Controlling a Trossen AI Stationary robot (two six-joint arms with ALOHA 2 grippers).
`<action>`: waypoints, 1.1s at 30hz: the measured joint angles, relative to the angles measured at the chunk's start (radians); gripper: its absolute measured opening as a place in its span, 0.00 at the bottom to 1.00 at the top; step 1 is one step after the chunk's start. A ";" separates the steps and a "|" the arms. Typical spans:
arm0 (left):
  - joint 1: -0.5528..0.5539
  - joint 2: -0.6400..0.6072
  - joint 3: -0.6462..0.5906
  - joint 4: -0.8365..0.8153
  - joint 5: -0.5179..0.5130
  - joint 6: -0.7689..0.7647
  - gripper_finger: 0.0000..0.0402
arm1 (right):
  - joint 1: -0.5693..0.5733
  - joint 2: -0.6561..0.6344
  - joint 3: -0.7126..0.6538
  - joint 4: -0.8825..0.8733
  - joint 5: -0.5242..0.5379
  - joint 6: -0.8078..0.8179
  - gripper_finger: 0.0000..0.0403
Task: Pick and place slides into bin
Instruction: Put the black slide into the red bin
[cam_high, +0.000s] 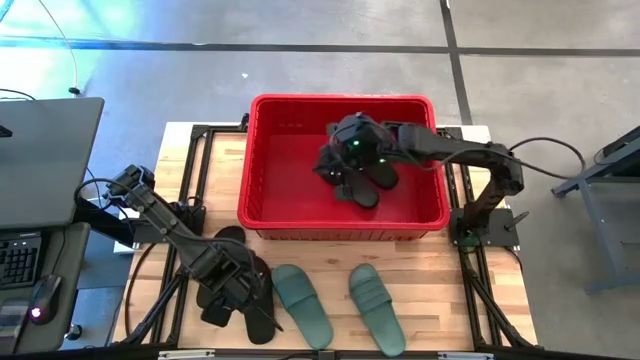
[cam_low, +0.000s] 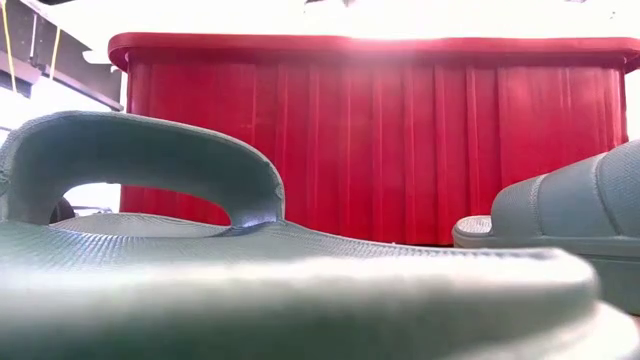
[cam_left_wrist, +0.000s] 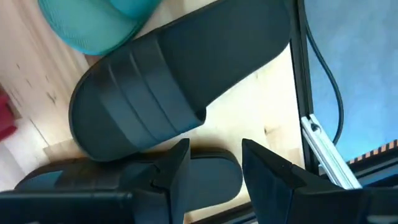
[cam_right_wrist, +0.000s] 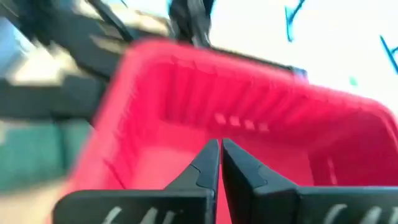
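Teal slides (cam_low: 140, 200) nearest, left pincer (cam_left_wrist: 214, 165) parted over black slides (cam_left_wrist: 180, 81), right pincer (cam_right_wrist: 219, 163) closed, empty, inside bin (cam_high: 262, 160).

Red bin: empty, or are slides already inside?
Not empty. The high view shows black slides on the bin floor, beneath the right gripper.

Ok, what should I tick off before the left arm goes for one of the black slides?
1. Left gripper open: ok, fingers apart just above the black slides.
2. Right gripper empty: ok, shut on nothing, over the bin.
3. Room in the bin: ok, much of its floor is bare.
4. Nearest teal slide clear of the black ones: cannot tell, they lie very close.
5. Number of slides already in the bin: cannot tell, the right arm covers them.
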 joint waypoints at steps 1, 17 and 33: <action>-0.005 0.000 0.000 -0.006 -0.001 0.000 0.32 | 0.012 -0.001 0.031 -0.010 -0.013 0.006 0.01; -0.156 0.085 0.000 -0.167 -0.025 -0.279 0.32 | 0.195 0.012 0.178 -0.381 -0.027 0.067 0.27; -0.069 0.182 -0.122 -0.265 -0.049 -0.214 0.32 | 0.260 0.018 0.177 -0.390 -0.031 0.077 0.41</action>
